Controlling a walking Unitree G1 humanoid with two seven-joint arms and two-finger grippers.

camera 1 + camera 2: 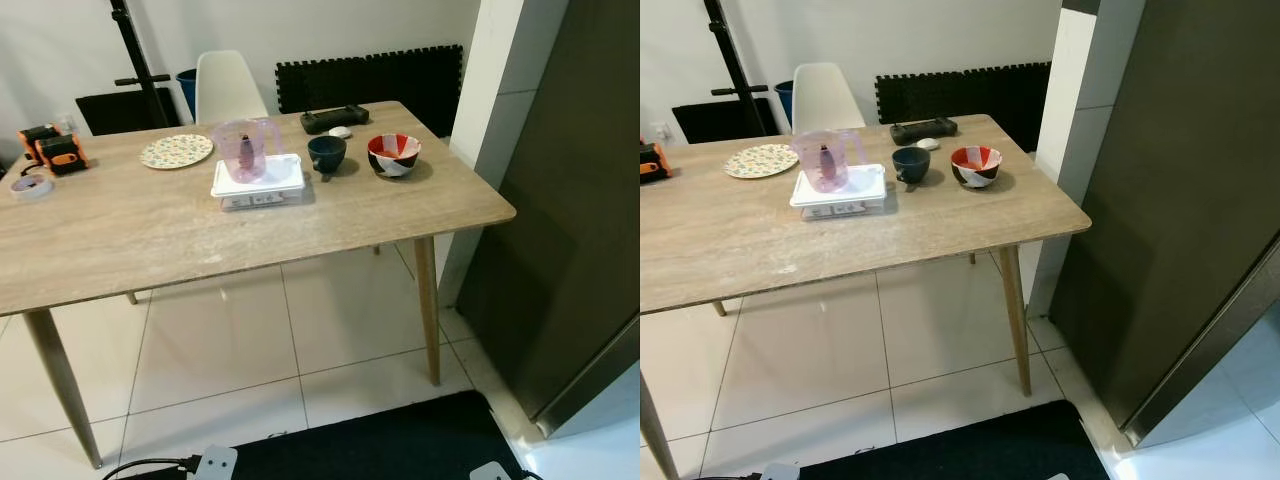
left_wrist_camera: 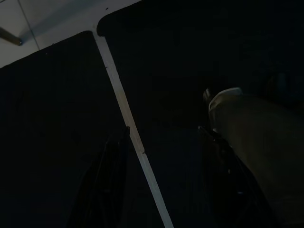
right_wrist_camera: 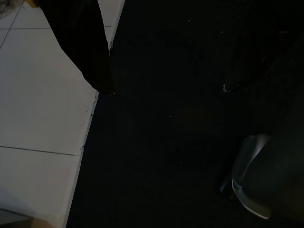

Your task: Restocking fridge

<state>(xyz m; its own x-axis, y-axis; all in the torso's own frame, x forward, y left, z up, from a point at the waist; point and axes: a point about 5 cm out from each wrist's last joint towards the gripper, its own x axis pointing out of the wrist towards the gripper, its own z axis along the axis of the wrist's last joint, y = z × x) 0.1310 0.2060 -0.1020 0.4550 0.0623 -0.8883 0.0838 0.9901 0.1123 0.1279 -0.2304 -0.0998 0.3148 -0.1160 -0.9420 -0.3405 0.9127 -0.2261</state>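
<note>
A wooden desk (image 1: 840, 240) is standing left of the dark fridge (image 1: 1180, 200). On the desk, a jug (image 1: 826, 160) is sitting on a white-lidded plastic box, with a dark cup (image 1: 910, 164) and a red bowl (image 1: 976, 166) lying toward the fridge.

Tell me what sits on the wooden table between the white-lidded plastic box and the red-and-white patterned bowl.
A dark blue cup stands between the white-lidded plastic box and the red-and-white patterned bowl on the wooden table, seen in both eye views.
</note>
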